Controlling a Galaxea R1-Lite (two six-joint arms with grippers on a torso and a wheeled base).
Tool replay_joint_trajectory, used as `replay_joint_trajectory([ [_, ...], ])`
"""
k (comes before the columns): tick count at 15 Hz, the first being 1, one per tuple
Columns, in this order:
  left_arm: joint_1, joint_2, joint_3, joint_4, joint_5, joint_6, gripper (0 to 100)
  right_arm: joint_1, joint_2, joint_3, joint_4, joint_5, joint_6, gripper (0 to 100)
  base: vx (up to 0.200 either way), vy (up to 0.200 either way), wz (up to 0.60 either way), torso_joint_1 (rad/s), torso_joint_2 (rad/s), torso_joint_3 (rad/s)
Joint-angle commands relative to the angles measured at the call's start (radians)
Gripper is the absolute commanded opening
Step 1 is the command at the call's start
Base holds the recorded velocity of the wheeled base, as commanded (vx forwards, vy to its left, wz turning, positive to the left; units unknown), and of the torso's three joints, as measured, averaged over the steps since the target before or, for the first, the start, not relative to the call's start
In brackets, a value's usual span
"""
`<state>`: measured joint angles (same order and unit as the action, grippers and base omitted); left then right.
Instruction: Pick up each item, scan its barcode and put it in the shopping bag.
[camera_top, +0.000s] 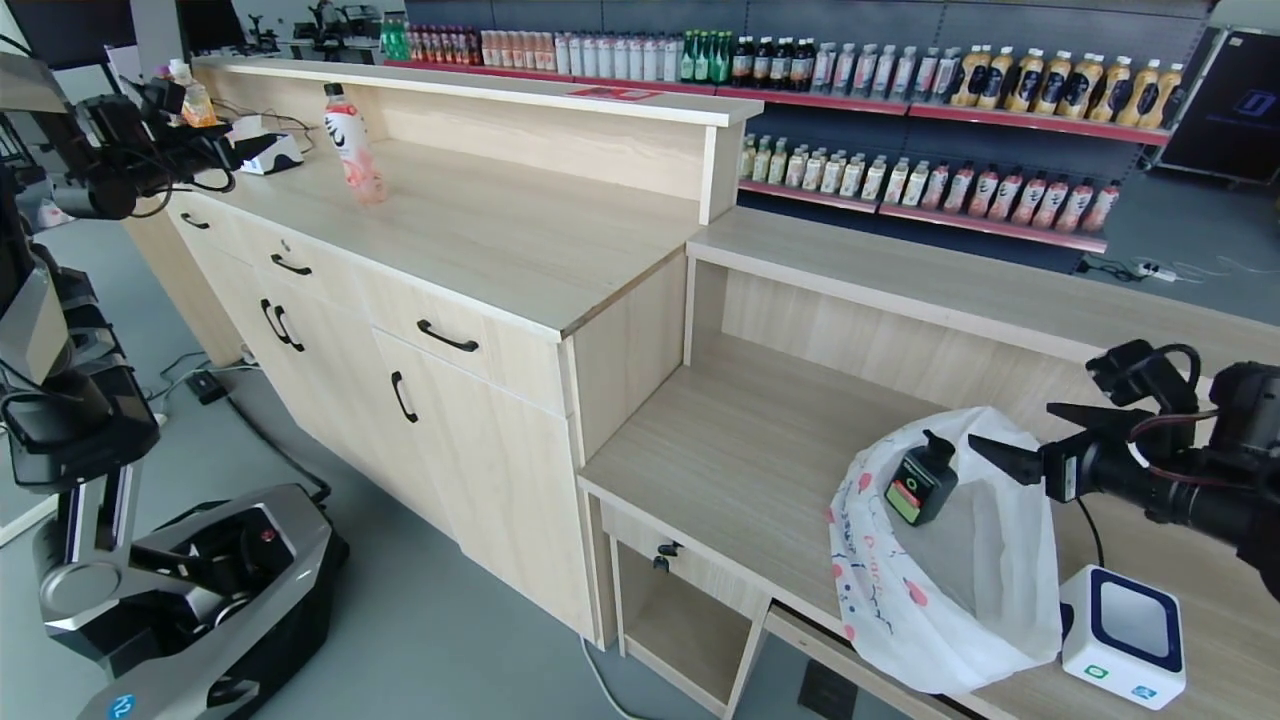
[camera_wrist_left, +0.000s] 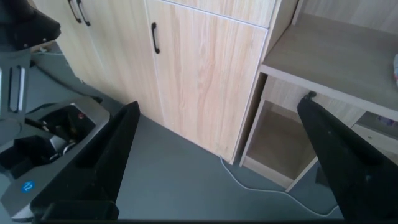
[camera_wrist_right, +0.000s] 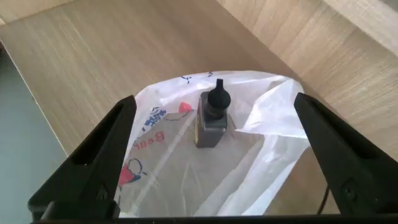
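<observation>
Right hand (camera_top: 1010, 430): open and empty, jaws spread wide. It is level with the mouth of the shopping bag (camera_top: 940, 590) and its fingertips point at it. In the right wrist view the hand (camera_wrist_right: 214, 99) looks at a slant into the bag (camera_wrist_right: 261, 168).

Small black bottle (camera_top: 922, 482): inside the open mouth of the bag, apart from the right hand's fingers. Its long axis is near upright with a slight lean. The pump cap is uppermost and the green-and-red label faces the robot. From the wrist camera the bottle (camera_wrist_right: 210, 121) shows against the white plastic. What carries its base cannot be made out.

The bag stands at the front edge of the lower worktop (camera_top: 740, 440), its printed side towards the robot. Its depth is hidden by folds, and the bottle is the one item seen in it.

White scanner (camera_top: 1125, 635): on the same worktop, just beside the bag.

Left hand (camera_wrist_left: 217, 106): open and empty, held over the floor (camera_wrist_left: 186, 174) before the cabinet doors (camera_wrist_left: 205, 74).

Pink bottle (camera_top: 355, 145): upright on the upper worktop (camera_top: 500, 230), cap up, well apart from the bag.

Shelves (camera_top: 900, 100) behind carry rows of bottles.
</observation>
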<state>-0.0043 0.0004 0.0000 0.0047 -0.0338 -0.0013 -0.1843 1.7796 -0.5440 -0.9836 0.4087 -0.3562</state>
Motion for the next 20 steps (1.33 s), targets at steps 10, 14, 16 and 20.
replay_joint_trajectory([
  [10,0.0,0.001,0.0,0.0,0.0,0.0,100,-0.353,-0.626,-0.263,0.899,-0.389,0.036,100,0.0,0.0,-0.6,0.0,0.0,0.004],
  [14,0.0,0.001,0.0,0.0,0.0,0.0,100,-0.455,-0.39,-0.294,0.904,-0.416,0.129,100,0.0,0.0,0.0,0.0,0.0,0.0],
  [16,0.0,0.001,0.0,0.0,0.0,0.0,100,-0.498,-0.264,-0.326,0.899,-0.317,0.045,100,0.0,0.0,0.0,0.0,0.0,0.0],
  [20,0.0,0.001,0.0,0.0,0.0,0.0,100,-0.494,-0.092,-0.504,0.918,-0.185,-0.047,100,0.0,0.0,0.0,0.0,0.0,0.0],
])
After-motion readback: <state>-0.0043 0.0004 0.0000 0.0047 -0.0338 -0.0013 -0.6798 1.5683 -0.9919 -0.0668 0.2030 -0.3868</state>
